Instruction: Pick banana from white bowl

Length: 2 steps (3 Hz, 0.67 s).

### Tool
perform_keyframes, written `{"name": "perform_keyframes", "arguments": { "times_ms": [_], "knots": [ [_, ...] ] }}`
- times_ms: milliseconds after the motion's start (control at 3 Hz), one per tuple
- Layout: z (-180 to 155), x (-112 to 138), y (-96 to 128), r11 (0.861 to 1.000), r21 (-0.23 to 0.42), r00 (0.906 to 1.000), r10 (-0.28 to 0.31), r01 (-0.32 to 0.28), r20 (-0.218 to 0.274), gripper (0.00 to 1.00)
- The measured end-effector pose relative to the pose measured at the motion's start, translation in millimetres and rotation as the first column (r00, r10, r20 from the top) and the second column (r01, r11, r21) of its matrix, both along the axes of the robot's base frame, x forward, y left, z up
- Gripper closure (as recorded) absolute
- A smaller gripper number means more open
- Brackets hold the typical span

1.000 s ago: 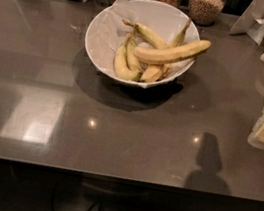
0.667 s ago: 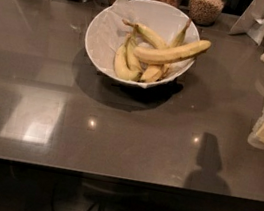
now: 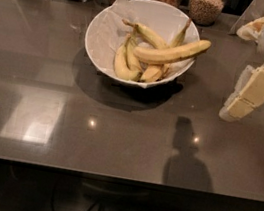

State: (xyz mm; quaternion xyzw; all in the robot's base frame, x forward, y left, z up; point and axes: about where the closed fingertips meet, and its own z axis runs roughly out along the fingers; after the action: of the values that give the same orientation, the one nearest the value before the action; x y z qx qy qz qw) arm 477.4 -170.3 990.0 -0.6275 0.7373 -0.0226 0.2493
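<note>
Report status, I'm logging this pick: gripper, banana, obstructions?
Gripper right of white bowl, above counter. Banana lying across smaller bananas in bowl. Nothing between them.

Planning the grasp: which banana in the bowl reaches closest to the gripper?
The longest, nearly straight banana lying on top, its tip over the bowl's right rim; shorter ones lie inside. The gripper hangs right of the bowl.

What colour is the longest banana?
The banana is pale yellow in the camera view; gripper hangs right of the white bowl.
</note>
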Motion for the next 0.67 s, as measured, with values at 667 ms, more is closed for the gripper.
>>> {"name": "perform_keyframes", "arguments": {
  "times_ms": [667],
  "knots": [
    [9, 54, 33, 0.995, 0.037, 0.989, 0.083, -0.088, 0.123, 0.0]
  ]
}}
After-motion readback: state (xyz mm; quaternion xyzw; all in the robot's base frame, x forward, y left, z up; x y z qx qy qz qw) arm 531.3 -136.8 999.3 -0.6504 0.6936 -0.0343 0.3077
